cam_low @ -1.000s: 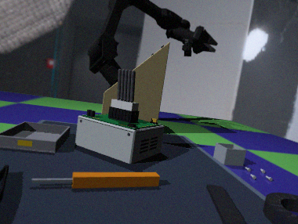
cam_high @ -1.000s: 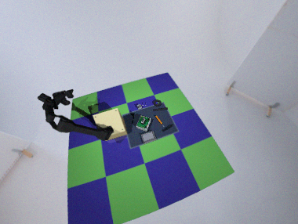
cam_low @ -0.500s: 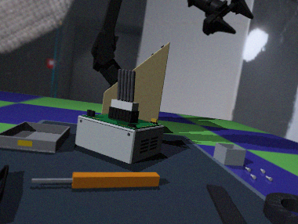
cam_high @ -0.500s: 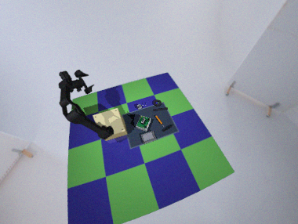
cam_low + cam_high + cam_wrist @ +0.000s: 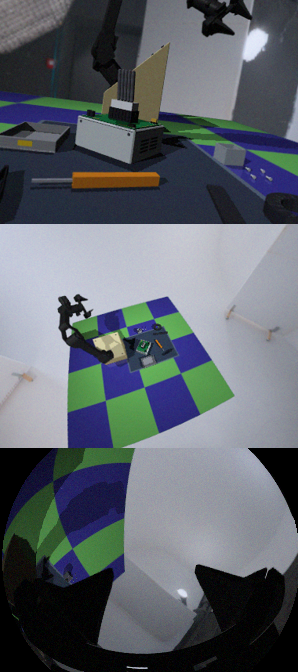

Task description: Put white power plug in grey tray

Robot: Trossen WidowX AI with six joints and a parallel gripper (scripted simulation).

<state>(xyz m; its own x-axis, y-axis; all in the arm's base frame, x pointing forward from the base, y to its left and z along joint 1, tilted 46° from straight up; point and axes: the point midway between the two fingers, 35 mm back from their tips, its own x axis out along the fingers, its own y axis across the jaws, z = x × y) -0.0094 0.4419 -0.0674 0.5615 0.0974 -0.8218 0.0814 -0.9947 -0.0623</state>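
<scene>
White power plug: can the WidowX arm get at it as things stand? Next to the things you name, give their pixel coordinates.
Probably yes. The tool (image 5: pixel 89 305) (image 5: pixel 240 24) (image 5: pixel 156 571) is open and empty, and the plug (image 5: pixel 125 104) stands upright with nothing visible over its grey cables (image 5: pixel 126 84). The arm must first swing over.

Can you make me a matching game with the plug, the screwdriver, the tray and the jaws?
Things:
1. plug
2. screwdriver
3. tray
4. jaws

Clues:
A. has an orange handle
B. open, with nothing between them
C. white, with grey wires going up
D. grey, with a yellow label

Right pairs: 1-C, 2-A, 3-D, 4-B
</scene>
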